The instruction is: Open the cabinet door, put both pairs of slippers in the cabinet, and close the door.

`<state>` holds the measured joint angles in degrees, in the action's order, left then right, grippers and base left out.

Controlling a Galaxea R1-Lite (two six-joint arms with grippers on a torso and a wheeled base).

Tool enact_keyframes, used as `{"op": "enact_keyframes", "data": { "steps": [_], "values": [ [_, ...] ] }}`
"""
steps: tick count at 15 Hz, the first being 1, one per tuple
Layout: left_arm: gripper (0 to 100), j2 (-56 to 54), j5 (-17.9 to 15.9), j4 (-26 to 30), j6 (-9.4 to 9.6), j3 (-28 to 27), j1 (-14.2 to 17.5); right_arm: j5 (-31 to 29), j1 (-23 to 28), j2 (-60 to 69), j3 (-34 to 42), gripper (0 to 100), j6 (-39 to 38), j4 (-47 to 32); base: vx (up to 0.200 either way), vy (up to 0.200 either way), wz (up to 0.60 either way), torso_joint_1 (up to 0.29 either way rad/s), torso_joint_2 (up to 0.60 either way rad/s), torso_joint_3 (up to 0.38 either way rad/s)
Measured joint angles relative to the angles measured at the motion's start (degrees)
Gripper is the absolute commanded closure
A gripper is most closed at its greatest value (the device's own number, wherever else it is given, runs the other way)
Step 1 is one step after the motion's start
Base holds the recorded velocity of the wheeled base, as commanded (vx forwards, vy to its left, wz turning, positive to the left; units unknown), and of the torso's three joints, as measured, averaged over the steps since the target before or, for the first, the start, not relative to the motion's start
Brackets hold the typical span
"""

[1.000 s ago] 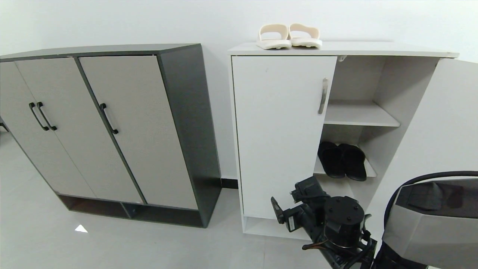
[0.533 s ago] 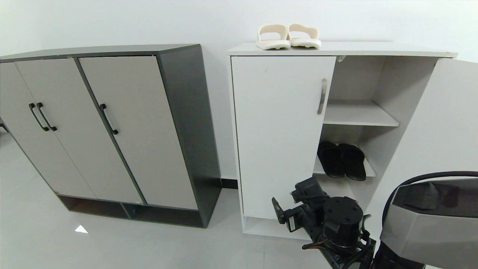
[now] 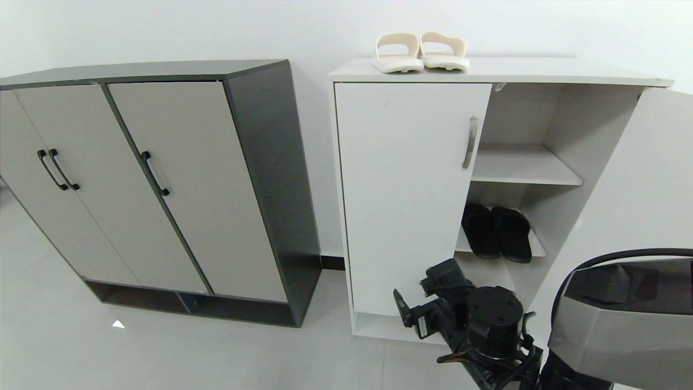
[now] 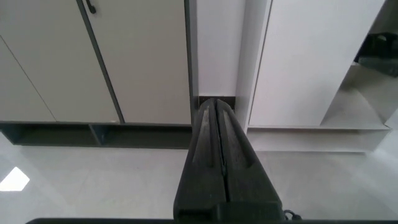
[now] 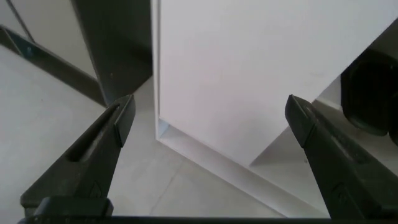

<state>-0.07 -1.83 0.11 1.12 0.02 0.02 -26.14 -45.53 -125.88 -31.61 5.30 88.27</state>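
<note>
**One pair in, one pair on top, right-hand door open**

The left gripper (image 4: 216, 106) has its two fingers pressed flat together with nothing between them. It hangs low over the floor (image 3: 162, 352) and points at the narrow gap between the two cabinets. The grey cabinet (image 3: 178, 179) is ahead on one side of that gap and the white cabinet (image 3: 541, 69) on the other.

The right gripper (image 5: 210, 107) has its fingers spread wide apart and holds nothing. It is also low down and faces the bottom corner of the white cabinet's closed door (image 3: 403, 195). Bare floor lies just beneath it, and the dark side of the grey cabinet is off to one side.

Beyond that gripper and above it, the closed door covers the white cabinet's left half, with a slim metal handle (image 3: 469, 142) at its inner edge. The open door (image 3: 644, 179) is swung out wide on the right, so the inside is in plain sight.

The black slippers (image 3: 496, 232) lie side by side on the lower shelf (image 3: 536, 249), just behind the edge of the closed door. The upper shelf (image 3: 522, 165) sits above them.

The cream slippers (image 3: 419, 51) rest together on the cabinet's top, over the closed door and close to the wall. They are well above both grippers and touched by neither.

The grey cabinet's doors are all shut
</note>
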Motion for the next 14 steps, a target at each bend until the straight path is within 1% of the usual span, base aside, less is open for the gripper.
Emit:
{"op": "enact_keyframes", "data": {
  "steps": [2, 6, 14],
  "values": [
    [100, 0.0, -0.02, -0.13, 0.0, -0.05, 0.0, 0.06, -0.3, 0.02, -0.09, 0, 0.02, 0.29, 0.0, 0.0, 0.0, 0.053, -0.53, -0.356],
    [100, 0.0, -0.02, -0.11, 0.02, -0.02, -0.02, 0.04, -0.2, 0.02, -0.06, 0, -0.05, 0.22, 0.0, 0.0, 0.0, 0.117, -0.47, -0.347],
    [100, 0.0, 0.0, -0.11, 0.02, -0.02, -0.02, -0.13, -0.05, 0.06, 0.59, 0, -0.06, 1.12, 0.0, 0.0, 0.0, 0.163, -0.48, -0.32]
  ]
}}
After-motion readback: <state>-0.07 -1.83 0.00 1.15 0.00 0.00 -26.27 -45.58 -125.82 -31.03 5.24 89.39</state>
